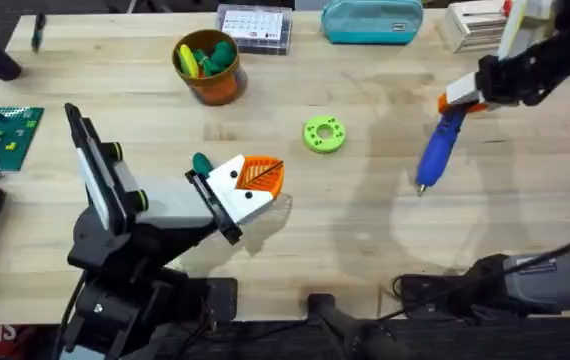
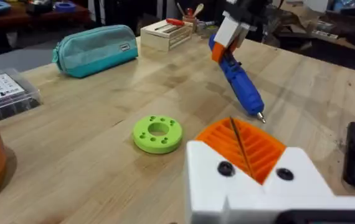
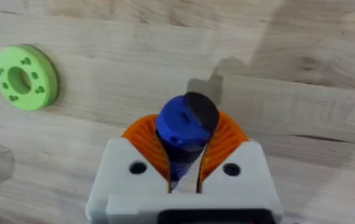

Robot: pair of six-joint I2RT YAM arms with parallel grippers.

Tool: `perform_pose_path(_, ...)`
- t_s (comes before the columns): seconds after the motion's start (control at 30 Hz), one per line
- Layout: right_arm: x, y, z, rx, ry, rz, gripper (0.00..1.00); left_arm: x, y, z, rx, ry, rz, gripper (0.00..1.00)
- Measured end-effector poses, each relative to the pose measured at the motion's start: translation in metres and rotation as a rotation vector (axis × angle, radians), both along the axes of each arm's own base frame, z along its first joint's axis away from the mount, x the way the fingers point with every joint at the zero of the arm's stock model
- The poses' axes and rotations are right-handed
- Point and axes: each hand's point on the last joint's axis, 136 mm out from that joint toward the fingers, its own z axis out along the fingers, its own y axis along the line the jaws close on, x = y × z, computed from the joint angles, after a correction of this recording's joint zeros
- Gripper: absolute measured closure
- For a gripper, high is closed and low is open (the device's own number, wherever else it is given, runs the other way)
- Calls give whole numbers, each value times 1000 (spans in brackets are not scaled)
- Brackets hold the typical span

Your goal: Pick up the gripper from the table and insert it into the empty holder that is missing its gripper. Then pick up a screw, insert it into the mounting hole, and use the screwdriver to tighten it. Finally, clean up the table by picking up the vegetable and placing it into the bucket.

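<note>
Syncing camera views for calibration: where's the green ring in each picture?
Overhead: the green ring lies flat on the table at centre, between the bucket and the screwdriver.
Left wrist: it lies beyond the left gripper, lower centre.
Right wrist: it sits at upper left, aside from the right gripper.
Shared landmark: the blue screwdriver, clamped in the right gripper.

Right gripper (image 2: 235,31) holds the screwdriver (image 2: 240,84), apparently above the table (image 2: 90,162).
</note>
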Motion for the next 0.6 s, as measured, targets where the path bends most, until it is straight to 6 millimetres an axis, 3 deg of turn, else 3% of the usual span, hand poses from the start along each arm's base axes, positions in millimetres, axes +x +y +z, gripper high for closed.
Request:
perform_pose_path(0.23,1,-13,-20,-53,64,-58,814,0,0,0,0,0,0,986)
perform_pose_path(0.3,2,-15,-25,-57,76,-73,700,0,0,0,0,0,0,987)
perform_pose_path(0.4,6,-18,-29,-68,74,-92,446,0,0,0,0,0,0,986)
perform_pose_path(0.6,10,-14,-28,-37,62,-111,260,0,0,0,0,0,0,986)
